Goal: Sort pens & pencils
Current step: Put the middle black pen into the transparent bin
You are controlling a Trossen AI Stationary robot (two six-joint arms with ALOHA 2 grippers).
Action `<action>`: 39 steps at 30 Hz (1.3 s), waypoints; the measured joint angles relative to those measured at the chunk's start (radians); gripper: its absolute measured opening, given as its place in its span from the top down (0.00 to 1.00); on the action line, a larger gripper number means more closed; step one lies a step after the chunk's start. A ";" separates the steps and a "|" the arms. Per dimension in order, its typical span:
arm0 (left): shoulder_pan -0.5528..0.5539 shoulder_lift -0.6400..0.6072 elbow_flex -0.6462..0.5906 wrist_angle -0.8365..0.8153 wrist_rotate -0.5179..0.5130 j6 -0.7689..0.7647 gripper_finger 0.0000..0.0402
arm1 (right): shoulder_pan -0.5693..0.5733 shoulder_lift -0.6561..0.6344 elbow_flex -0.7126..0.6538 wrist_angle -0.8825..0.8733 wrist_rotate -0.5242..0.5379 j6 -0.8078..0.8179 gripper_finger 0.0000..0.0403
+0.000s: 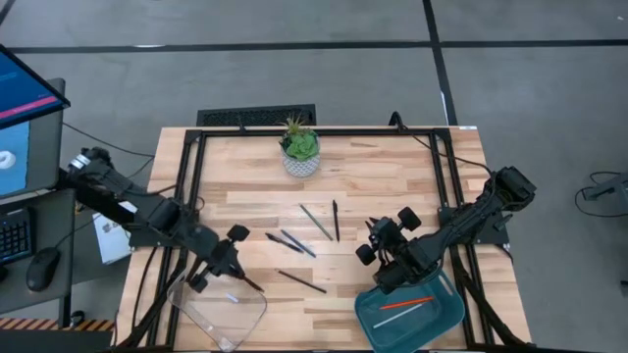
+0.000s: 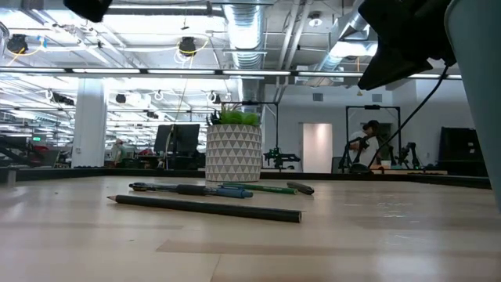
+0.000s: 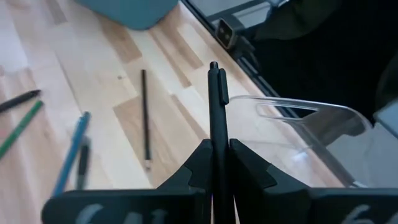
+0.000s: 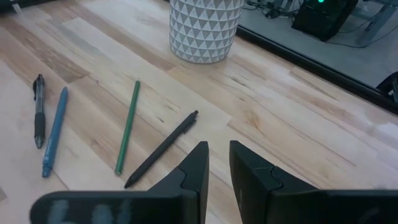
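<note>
My left gripper (image 1: 238, 277) is over the far edge of a clear tray (image 1: 218, 312), shut on a black pen (image 3: 217, 106). No pen lies in that tray. My right gripper (image 4: 217, 155) hovers by the teal tray's (image 1: 446, 319) far-left corner, empty, its fingers a narrow gap apart. That tray holds an orange-red stick (image 1: 407, 303) and a pale one (image 1: 402, 313). Flat on the table lie a green stick (image 1: 316, 222), a black pen (image 1: 336, 220), a blue pen (image 1: 297, 242), a dark pen (image 1: 280, 240) and a black pencil (image 1: 301, 281). My left gripper pinches the black pen between its two fingers, on the barrel (image 3: 219, 146) below the clip. The fingers lie along the pen, and its clip end (image 3: 214, 68) sticks out past the fingertips. The pen is lifted clear, above the clear tray's rim (image 3: 292, 107).
A potted plant in a white patterned pot (image 1: 300, 150) stands at the table's far middle. A black frame rail (image 1: 196, 186) runs round the tabletop. Bare wood lies between the two trays along the near edge. A monitor, keyboard and mouse (image 1: 41, 267) sit left of the table.
</note>
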 joint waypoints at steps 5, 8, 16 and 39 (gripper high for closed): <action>-0.097 0.000 0.000 -0.004 -0.086 -0.118 0.95 | 0.000 0.000 0.000 0.002 -0.001 0.000 0.78; -0.162 0.000 0.000 -0.005 -0.141 -0.179 0.95 | 0.000 0.000 0.000 0.002 -0.003 0.000 0.78; -0.338 0.000 0.000 -0.013 -0.302 -0.354 0.95 | 0.000 0.000 0.000 0.001 -0.003 0.000 0.78; -0.681 0.065 0.000 -0.048 -0.590 -0.643 0.95 | -0.009 0.000 0.000 0.022 0.000 0.000 0.78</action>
